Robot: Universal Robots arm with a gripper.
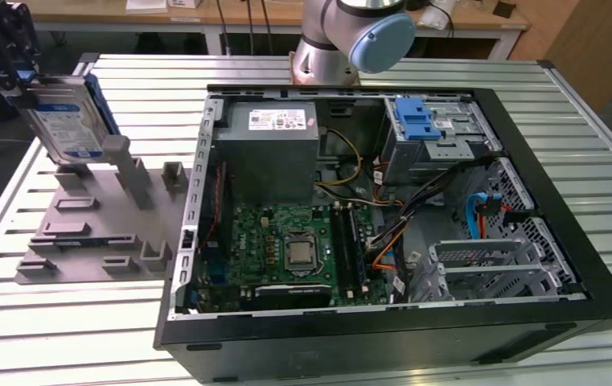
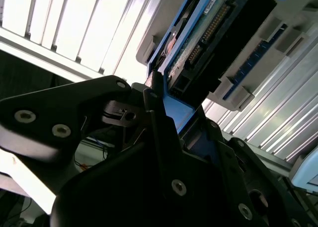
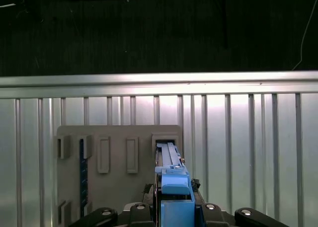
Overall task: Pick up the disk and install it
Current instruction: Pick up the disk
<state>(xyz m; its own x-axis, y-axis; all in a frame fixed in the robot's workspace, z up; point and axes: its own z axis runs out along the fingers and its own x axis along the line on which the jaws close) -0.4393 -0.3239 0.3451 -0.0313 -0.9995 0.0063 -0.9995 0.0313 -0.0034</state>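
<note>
disk (image 1: 67,122) (blue bracket around it), pinched by gripper (image 1: 26,82), over grey fixture (image 1: 91,233)

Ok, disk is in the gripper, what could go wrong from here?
The gripper pinches the disk by its upper end only, so it may swing or slip. Its lower end sits close to the posts of the grey holder and could snag. Loose cables beside the drive cage could foul it.

The disk (image 1: 64,121) is silver with a blue-and-white label and a blue bracket, and the gripper (image 1: 14,72) is black. The holder block (image 1: 102,217) is plain grey, the tabletop (image 1: 70,322) ribbed silver, the case (image 1: 392,342) black, its motherboard (image 1: 273,233) green.
</note>
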